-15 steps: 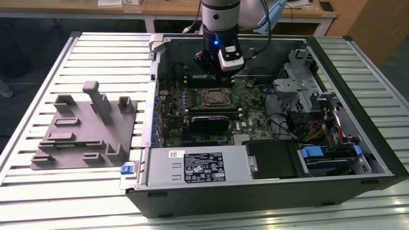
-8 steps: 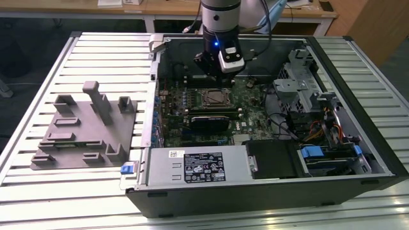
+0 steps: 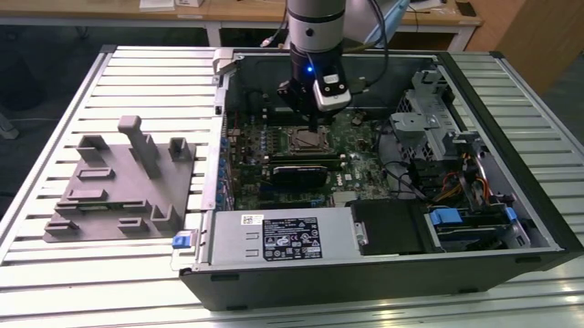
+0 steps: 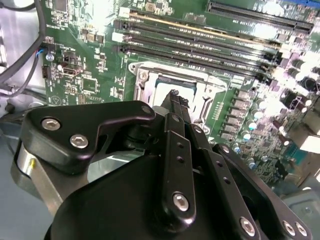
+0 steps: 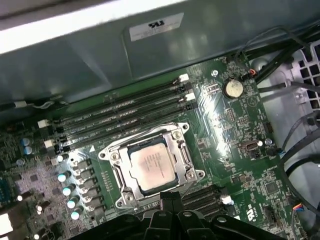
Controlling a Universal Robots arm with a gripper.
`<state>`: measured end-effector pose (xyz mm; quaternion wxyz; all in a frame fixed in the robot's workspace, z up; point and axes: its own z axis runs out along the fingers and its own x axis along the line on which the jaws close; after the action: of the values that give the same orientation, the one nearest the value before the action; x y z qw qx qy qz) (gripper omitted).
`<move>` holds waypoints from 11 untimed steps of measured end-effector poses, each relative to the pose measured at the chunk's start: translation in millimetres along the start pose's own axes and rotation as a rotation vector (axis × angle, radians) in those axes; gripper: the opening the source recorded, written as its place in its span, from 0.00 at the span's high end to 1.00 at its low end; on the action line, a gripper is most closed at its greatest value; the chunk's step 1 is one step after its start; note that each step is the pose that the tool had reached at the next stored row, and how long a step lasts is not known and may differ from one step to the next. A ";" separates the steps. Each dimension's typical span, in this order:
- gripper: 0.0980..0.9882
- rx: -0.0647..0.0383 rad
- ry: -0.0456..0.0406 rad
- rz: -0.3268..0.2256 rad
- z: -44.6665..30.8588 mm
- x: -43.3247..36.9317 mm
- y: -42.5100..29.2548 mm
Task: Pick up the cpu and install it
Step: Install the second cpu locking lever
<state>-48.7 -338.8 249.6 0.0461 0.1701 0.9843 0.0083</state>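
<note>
Silvery square cpu [image 5: 151,169], lying flat, seated inside the motherboard socket frame [image 5: 183,148]

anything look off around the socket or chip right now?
Nothing stands out. In the first wrist view the cpu lies flat and square inside the socket frame, edges parallel to it. The gripper hangs just above the socket's edge. No loose parts on the motherboard.

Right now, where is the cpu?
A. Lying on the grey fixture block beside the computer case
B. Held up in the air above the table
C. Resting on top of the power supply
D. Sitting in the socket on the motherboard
D: in the first wrist view the cpu lies flat inside the metal socket frame on the motherboard, with the gripper just above its edge.
</note>
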 end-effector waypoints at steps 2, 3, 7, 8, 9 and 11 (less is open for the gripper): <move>0.99 0.000 0.0025 -0.012 1.1 -0.2 -0.9; 0.99 0.000 0.0036 -0.018 1.7 -0.2 -1.3; 0.99 -0.001 0.0076 -0.041 3.9 -0.8 -3.4; 0.99 -0.001 0.0081 -0.047 4.4 -0.9 -4.2; 0.99 -0.002 0.0083 -0.051 5.1 -1.1 -5.2; 0.99 -0.002 0.0087 -0.058 6.2 -1.5 -7.5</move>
<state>-49.3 -346.4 243.3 0.0423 0.1412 0.9890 0.0089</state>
